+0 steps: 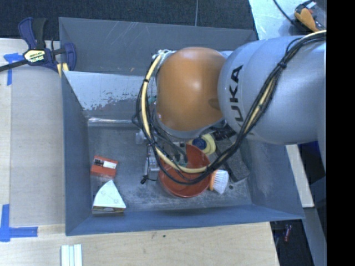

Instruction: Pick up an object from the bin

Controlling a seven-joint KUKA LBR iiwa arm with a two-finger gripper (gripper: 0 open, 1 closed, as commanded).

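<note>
Camera view from above: the KUKA arm (pixel 277 87) reaches into the grey metal bin (pixel 75 148) from the right. Its orange wrist cover (pixel 188 87) and looped cables (pixel 145 101) hang low over the middle of the floor. The gripper (pixel 151 164) sits just beneath that cover, and whether the claw is open or closed cannot be told.

Nearest to it is a red-orange bowl (pixel 180 186), lying on the floor towards the near wall and partly masked by the cables. It looks like rigid, smooth plastic, so it is probably light but slippery. Its thin rim seems a better place to pinch than its curved side, which would likely slide out of a grip.

A white brush head (pixel 220 180) touches the bowl on the right. It is soft-bristled and could snag or be dragged along. A dark flat piece (pixel 239 169) lies just beyond it, against the sloping right wall.

Well apart to the left sit a small orange box (pixel 104 166) and, near the front corner, a cream wedge (pixel 109 197). Neither is in the way. The likeliest obstacles are the brush head at the bowl's rim and the nearby front wall.
</note>
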